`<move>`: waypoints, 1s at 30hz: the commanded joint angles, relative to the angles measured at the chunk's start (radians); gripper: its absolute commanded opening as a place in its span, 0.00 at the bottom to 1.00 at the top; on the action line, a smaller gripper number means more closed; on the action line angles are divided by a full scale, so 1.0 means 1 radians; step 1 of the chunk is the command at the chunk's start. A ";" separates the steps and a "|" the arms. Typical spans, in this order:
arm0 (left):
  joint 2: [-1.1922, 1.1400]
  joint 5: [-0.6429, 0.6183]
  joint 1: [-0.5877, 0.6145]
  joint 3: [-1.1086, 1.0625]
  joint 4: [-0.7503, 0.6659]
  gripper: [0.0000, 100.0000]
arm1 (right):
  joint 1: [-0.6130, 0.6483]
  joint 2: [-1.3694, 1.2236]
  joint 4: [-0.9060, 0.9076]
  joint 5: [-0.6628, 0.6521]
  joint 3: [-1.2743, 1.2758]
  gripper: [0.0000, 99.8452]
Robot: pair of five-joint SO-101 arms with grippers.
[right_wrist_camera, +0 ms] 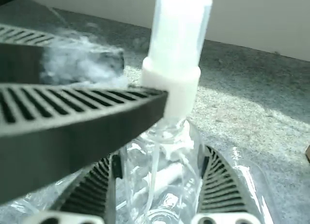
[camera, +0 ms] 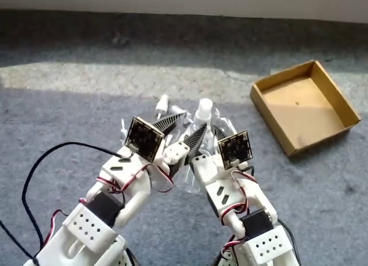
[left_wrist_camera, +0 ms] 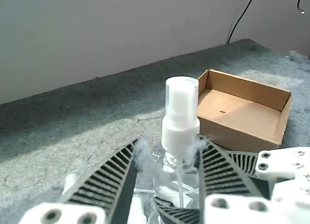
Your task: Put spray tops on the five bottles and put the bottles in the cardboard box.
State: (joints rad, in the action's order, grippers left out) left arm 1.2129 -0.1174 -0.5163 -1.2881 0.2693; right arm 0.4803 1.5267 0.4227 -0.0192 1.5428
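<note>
Clamping bottle (right_wrist_camera: 162,195), right pincer (right_wrist_camera: 160,158), spray top (right_wrist_camera: 177,50) on

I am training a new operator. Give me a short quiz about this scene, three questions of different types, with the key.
1. True or false: the cardboard box is empty.
2. The right claw grips the bottle by: A. its base; B. its clear body; C. its nozzle.
3. What white part sits on the bottle's neck?
Key: 1 true; 2 B; 3 the spray top.
</note>
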 commanded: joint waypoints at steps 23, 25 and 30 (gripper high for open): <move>0.615 0.008 0.277 0.041 0.631 0.02 | -0.004 0.007 0.010 -0.002 -0.070 0.08; 0.615 0.008 0.317 0.041 0.635 0.00 | -0.035 0.007 0.010 -0.002 -0.077 0.08; 0.615 0.009 0.397 0.038 0.635 0.01 | -0.133 0.005 0.028 0.003 -0.079 0.08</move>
State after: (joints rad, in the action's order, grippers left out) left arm 1.8174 -0.1174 -0.1803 -1.2881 0.9014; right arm 0.4035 1.5251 0.4304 -0.0192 1.5336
